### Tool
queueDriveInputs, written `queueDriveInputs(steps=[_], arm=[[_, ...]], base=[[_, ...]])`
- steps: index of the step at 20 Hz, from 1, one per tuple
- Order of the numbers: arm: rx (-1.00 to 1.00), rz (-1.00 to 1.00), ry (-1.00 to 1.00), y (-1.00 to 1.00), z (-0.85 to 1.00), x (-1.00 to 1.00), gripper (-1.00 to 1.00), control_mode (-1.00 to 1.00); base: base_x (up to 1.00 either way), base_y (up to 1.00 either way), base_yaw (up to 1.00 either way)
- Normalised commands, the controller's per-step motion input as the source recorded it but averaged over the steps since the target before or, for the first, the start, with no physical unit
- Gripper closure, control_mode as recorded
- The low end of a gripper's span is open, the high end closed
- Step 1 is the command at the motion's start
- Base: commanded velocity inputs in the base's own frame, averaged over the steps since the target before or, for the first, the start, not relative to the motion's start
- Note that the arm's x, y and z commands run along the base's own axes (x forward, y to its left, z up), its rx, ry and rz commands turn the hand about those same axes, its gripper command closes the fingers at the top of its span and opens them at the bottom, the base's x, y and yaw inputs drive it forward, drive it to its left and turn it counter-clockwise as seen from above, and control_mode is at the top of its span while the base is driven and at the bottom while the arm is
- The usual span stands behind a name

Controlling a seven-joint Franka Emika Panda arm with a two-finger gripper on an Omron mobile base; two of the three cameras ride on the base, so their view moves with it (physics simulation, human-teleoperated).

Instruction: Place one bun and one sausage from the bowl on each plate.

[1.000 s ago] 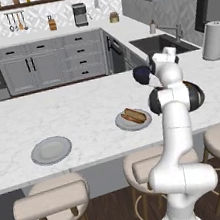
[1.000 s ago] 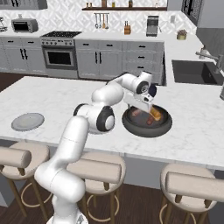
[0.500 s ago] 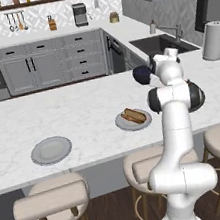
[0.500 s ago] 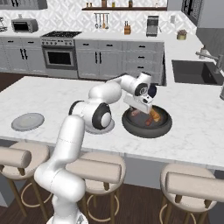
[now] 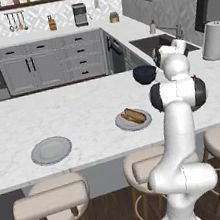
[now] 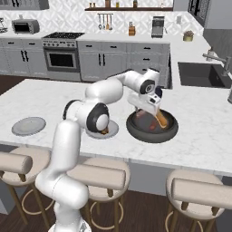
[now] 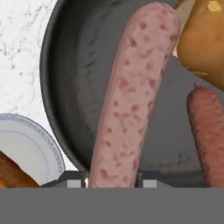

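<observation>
The dark bowl (image 6: 154, 134) sits on the island counter, and my gripper (image 6: 146, 114) reaches down into it. In the hand view my gripper (image 7: 111, 179) is shut on the near end of a pale pink sausage (image 7: 131, 96), which lies lengthwise in the bowl (image 7: 65, 87). A second, redder sausage (image 7: 210, 135) and a golden bun (image 7: 205, 39) lie beside it. A bun (image 5: 134, 115) rests on the nearer plate (image 5: 122, 124). The other plate (image 5: 51, 150) lies bare to the left. My arm hides part of the bowl (image 5: 144, 74) in the left base view.
Beige stools (image 5: 51, 200) (image 6: 102, 174) line the counter's near edge. A sink (image 5: 159, 43) and a paper towel roll (image 5: 212, 40) are on the far right. Open marble lies between the two plates.
The fingers have closed from wide open onto the sausage in the bowl. The arm's elbow has swung left in the right base view.
</observation>
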Motion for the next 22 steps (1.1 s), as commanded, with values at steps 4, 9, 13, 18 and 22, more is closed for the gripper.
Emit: queueDriveInputs(steps=[4, 9, 13, 18, 22], arm=[[-0.02, 0.31, -0.10, 0.22, 0.60, -0.97, 1.00, -1.00], [-0.11, 0.50, -0.05, 0.59, -0.01, -0.99, 1.00, -1.00], [-0.10, 0.45, -0.06, 0.84, -0.02, -0.79, 1.00, -1.00], [-0.02, 0.40, -0.03, 0.94, 0.07, -0.36, 1.00, -1.00], [-0.01, 0.43, -0.01, 1.00, 0.13, -0.02, 1.00, -1.00]], base=[[0.00, 0.00, 0.00], [0.00, 0.00, 0.00], [0.00, 0.00, 0.00], [0.00, 0.00, 0.00], [0.00, 0.00, 0.00]])
